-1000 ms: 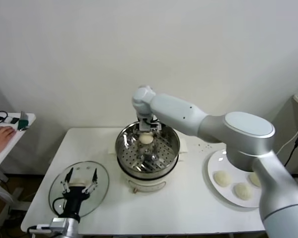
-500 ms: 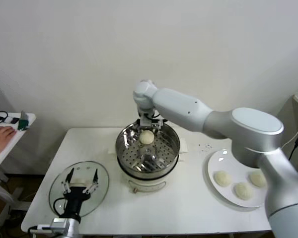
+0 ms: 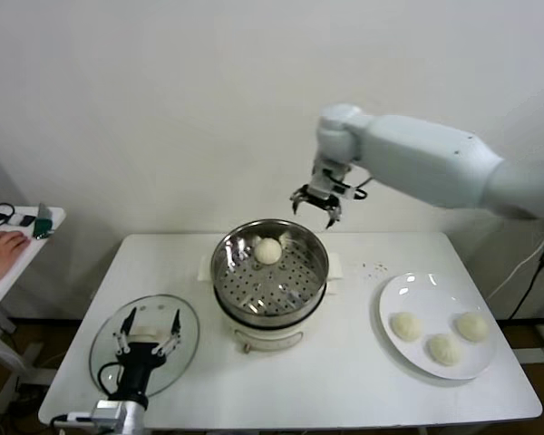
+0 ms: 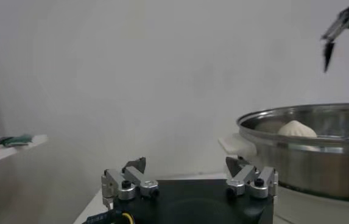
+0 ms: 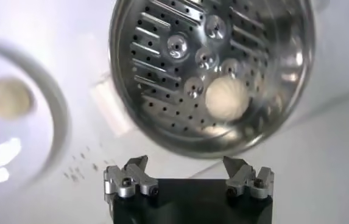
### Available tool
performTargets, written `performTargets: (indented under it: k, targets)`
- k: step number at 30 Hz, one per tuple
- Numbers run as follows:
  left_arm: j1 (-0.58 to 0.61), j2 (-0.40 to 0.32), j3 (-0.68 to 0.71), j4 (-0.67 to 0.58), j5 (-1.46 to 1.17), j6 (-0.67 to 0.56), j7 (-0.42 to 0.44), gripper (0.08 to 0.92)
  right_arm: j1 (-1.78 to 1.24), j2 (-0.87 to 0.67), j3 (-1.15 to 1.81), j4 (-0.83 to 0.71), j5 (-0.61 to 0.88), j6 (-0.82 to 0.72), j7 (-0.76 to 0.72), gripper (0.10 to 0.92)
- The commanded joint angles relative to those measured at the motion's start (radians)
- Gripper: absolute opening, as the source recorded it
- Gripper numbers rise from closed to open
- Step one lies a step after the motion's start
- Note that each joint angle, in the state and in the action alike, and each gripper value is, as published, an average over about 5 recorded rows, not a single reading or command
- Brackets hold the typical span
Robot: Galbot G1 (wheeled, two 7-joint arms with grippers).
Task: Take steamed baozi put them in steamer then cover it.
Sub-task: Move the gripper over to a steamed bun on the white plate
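The steamer [image 3: 269,272] is shiny silver steel, its inner tray dotted with rows of small round holes, on a white base. One cream-white baozi [image 3: 268,251] lies inside; three more [image 3: 405,326] sit on a plain white plate [image 3: 417,290] at right. The table [image 3: 344,381] is white. The cover [image 3: 177,331] is clear glass.
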Motion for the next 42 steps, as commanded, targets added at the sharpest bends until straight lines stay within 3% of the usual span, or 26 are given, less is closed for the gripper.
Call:
performTargets:
  k: [1,8,21,42]
  targets:
    - [-0.002,-0.001,0.008,0.004,-0.003,0.001,0.002,0.823,0.062,-0.367,-0.156,0.190,0.303,-0.424,0.099,0.823]
    - [0.000,-0.005,0.014,0.000,0.001,0.002,0.000,0.823,-0.115,-0.443,-0.104,0.159,0.252,-0.449,0.026,0.823]
    - [0.027,-0.009,-0.008,-0.011,0.000,0.001,-0.003,0.823,-0.523,-0.438,0.196,0.048,0.050,-0.424,0.009,0.823]
    - [0.030,-0.017,-0.013,0.001,0.005,0.000,-0.005,0.823,-0.620,-0.324,0.294,-0.057,0.020,-0.395,0.010,0.823]
